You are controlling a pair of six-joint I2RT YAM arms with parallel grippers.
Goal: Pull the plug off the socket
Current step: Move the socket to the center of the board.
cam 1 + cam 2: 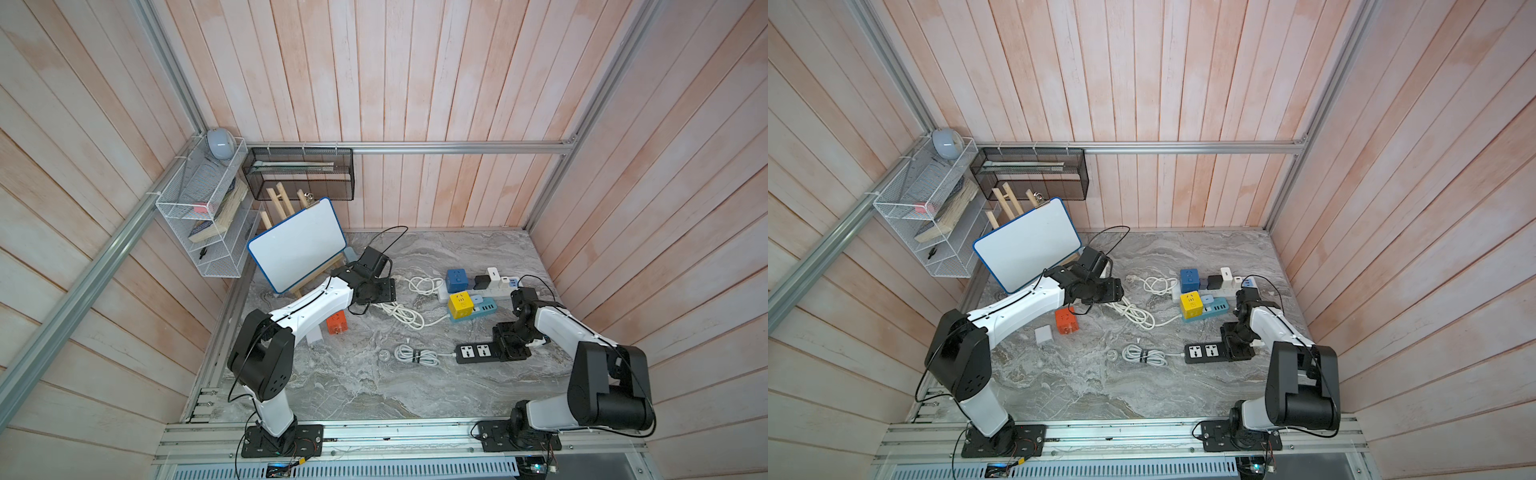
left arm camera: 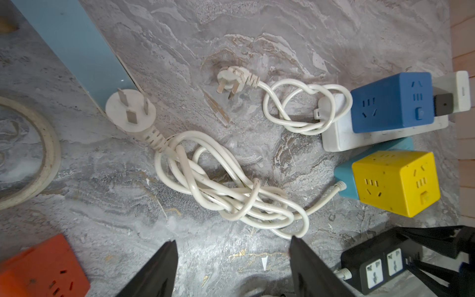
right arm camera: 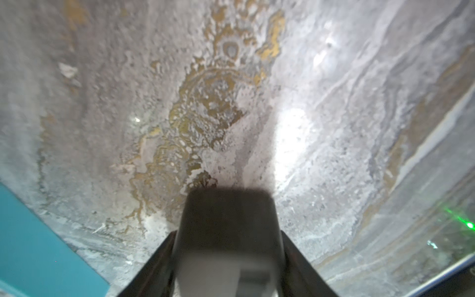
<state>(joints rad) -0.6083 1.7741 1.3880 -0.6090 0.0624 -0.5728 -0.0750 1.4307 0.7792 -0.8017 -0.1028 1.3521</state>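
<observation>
The socket is a black power strip (image 1: 476,352) (image 1: 1202,352) lying near the table's right side, with two of its outlets showing. Its right end is hidden under my right arm. The block blurred in the right wrist view is the strip's right end. It sits between the fingers of my right gripper (image 3: 228,232), which are opening around it above bare table. In a top view a white part of my right arm shows just right of the strip. My left gripper (image 2: 232,240) (image 1: 384,291) hangs open and empty over a coil of white cable (image 2: 226,190).
A white strip carrying a blue cube socket (image 1: 456,280) and a teal strip carrying a yellow cube (image 1: 459,305) lie behind the black strip. An orange cube (image 1: 336,323) and a tied cable bundle (image 1: 417,355) lie mid-table. A whiteboard on an easel (image 1: 297,245) stands back left.
</observation>
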